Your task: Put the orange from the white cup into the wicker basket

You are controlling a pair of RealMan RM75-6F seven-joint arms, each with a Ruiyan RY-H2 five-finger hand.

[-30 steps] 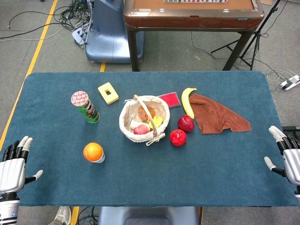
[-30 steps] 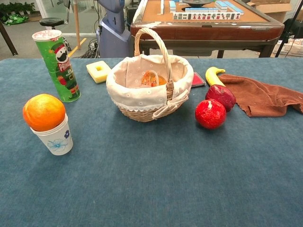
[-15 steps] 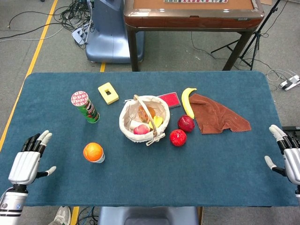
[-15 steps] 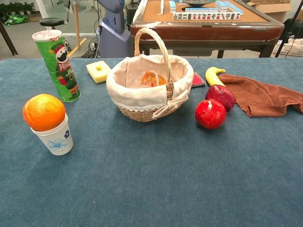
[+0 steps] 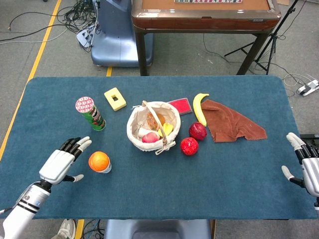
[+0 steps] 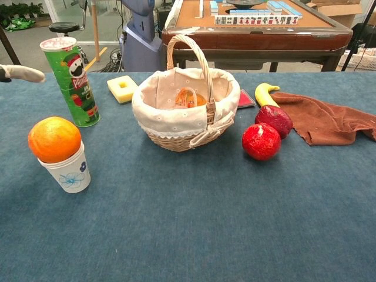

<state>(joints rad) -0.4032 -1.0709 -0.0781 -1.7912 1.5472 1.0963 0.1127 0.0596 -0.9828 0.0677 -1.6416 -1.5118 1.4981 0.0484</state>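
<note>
An orange (image 5: 98, 161) (image 6: 54, 138) sits on top of a small white cup (image 6: 70, 174) at the table's front left. The wicker basket (image 5: 134, 119) (image 6: 182, 132), lined with white cloth and holding some fruit, stands in the middle. My left hand (image 5: 62, 162) hovers just left of the orange, fingers spread and holding nothing; only a fingertip (image 6: 23, 73) shows at the chest view's left edge. My right hand (image 5: 305, 167) stays open at the table's right edge, far from everything.
A green crisps can (image 5: 91, 114) stands behind the cup, a yellow block (image 5: 115, 98) beyond it. Right of the basket lie two red fruits (image 5: 189, 146) (image 5: 198, 131), a banana (image 5: 199, 107), a red card (image 5: 180, 105) and a brown cloth (image 5: 230, 122).
My left hand has moved from the table's left edge rightward and forward, ending close beside the orange. The right hand and all objects have stayed put.
</note>
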